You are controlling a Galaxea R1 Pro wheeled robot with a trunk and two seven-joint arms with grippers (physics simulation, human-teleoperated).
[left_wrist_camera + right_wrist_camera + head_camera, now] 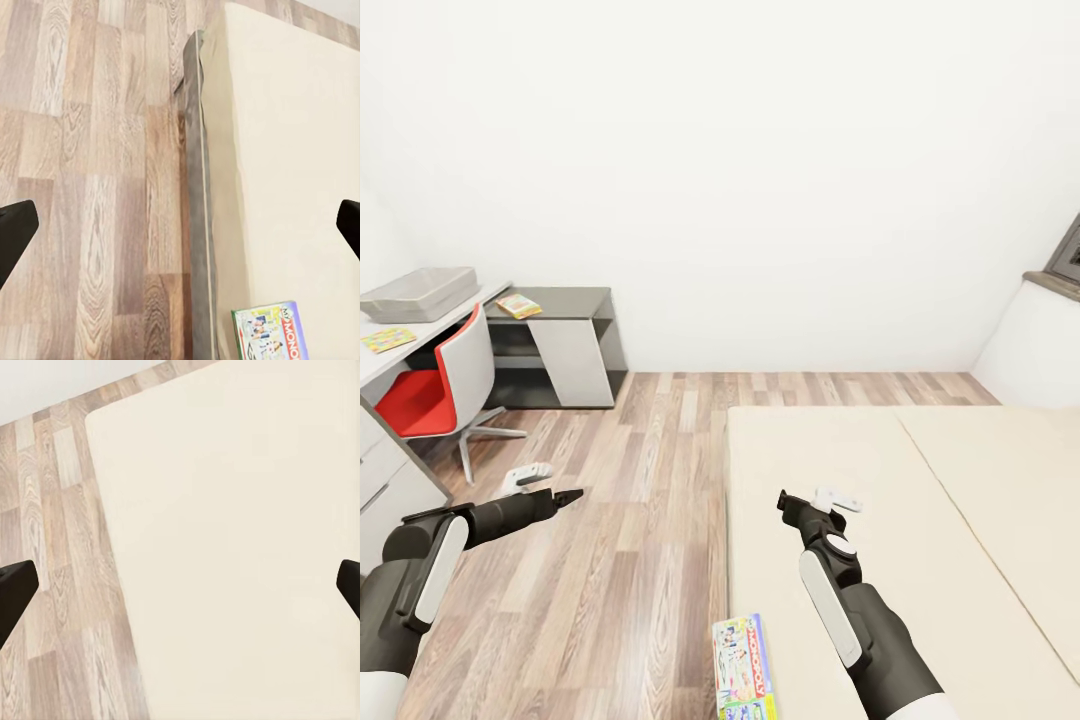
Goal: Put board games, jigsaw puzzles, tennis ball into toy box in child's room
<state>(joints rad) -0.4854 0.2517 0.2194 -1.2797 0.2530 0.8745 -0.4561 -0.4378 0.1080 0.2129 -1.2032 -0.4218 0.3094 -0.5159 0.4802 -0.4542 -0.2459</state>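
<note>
A colourful "Monopoly" board game (745, 668) (268, 332) lies flat on the bed's beige mattress (920, 520), close to its left edge. My right gripper (815, 500) (180, 589) hovers open over bare mattress, further up the bed than the box. Over the wood floor beside the bed, my left gripper (550, 487) (180, 229) is open and empty. Far left, the light-grey toy box (420, 293) stands on the pale table (452, 320). A flat multicoloured board (388, 340), probably a jigsaw puzzle, lies in front of it. The tennis ball is out of view.
A red and white swivel chair (438, 390) stands at the table. A dark grey side desk (565, 303) against the back wall carries another flat colourful item (520, 306), too small to identify. Wood floor (650, 470) runs between the desk and the bed.
</note>
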